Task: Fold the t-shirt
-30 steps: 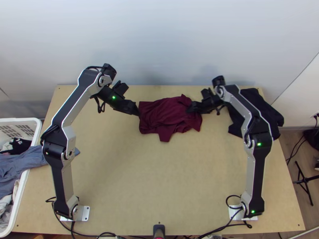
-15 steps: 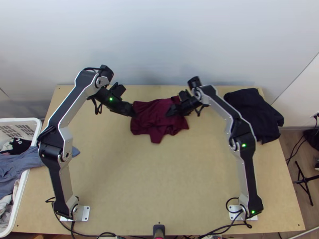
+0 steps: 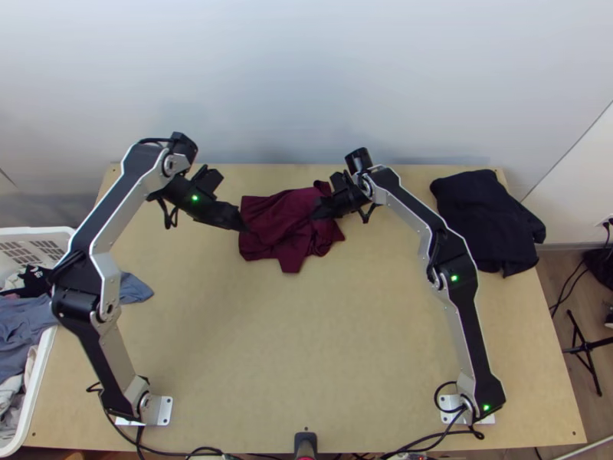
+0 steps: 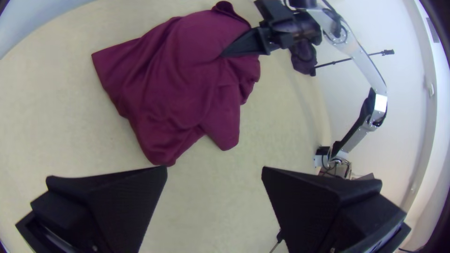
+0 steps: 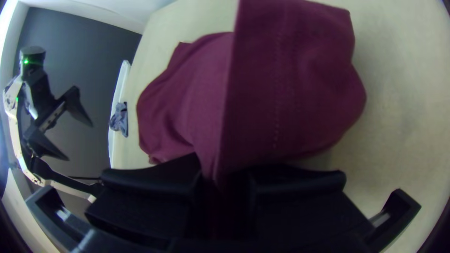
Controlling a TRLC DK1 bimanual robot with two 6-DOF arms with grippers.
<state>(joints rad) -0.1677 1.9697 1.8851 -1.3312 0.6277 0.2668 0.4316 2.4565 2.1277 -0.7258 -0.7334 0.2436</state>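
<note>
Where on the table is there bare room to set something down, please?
The widest table patch lies between left base, right base and shirt. A smaller one, under the right arm, separates shirt from black cloth. Crowded: around the shirt, at the left gripper and right gripper.

Silver-and-black links [image 3: 474, 330], small green lights [image 3: 454, 278], looping black cables [image 3: 436, 392].

On the tabletop [image 3: 306, 345], a dark cloth [image 3: 486, 218] is lying at far right. At left, a white basket [image 3: 44, 351] is holding clothes [image 3: 32, 282], a blue-grey garment [image 3: 133, 289] spilling onto the tabletop.
</note>
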